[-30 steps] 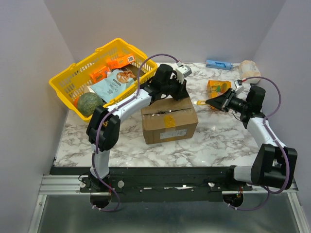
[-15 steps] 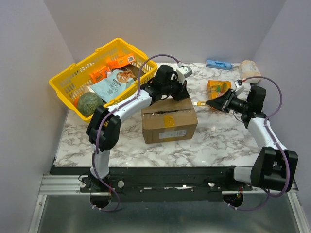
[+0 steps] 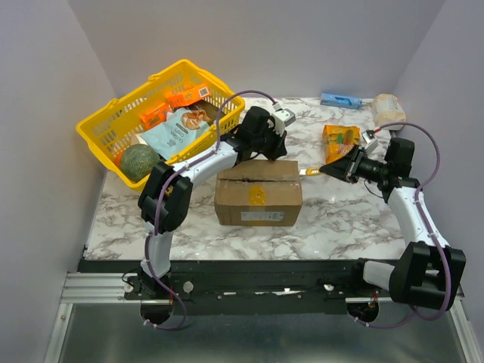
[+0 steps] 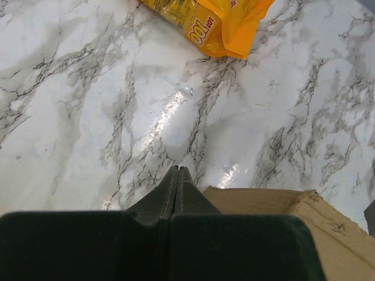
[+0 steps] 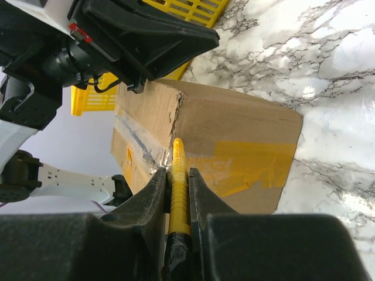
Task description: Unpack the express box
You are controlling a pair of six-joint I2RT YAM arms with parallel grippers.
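Note:
The express box [image 3: 257,193], a brown carton with yellow tape on top and a white label on its near side, stands mid-table. My left gripper [image 3: 268,153] is shut and empty and rests at the box's far top edge. In the left wrist view its fingertips [image 4: 177,171] are closed together beside the box's corner [image 4: 281,205]. My right gripper [image 3: 327,168] is shut on a yellow ribbed cutter [image 3: 308,171] just right of the box. In the right wrist view the gripper [image 5: 179,175] holds the cutter [image 5: 178,153], whose tip points at the taped seam of the box [image 5: 234,129].
A yellow basket [image 3: 106,125] with snack packs and a green melon [image 3: 138,161] stands at the back left. An orange snack bag [image 3: 340,139] lies right of the box and shows in the left wrist view [image 4: 217,17]. A blue pack [image 3: 339,100] and a beige roll [image 3: 388,110] lie at the back right.
The box has turned squarer to the table's front edge and shifted a little left. My left gripper stayed on its far edge. My right gripper with the cutter moved slightly.

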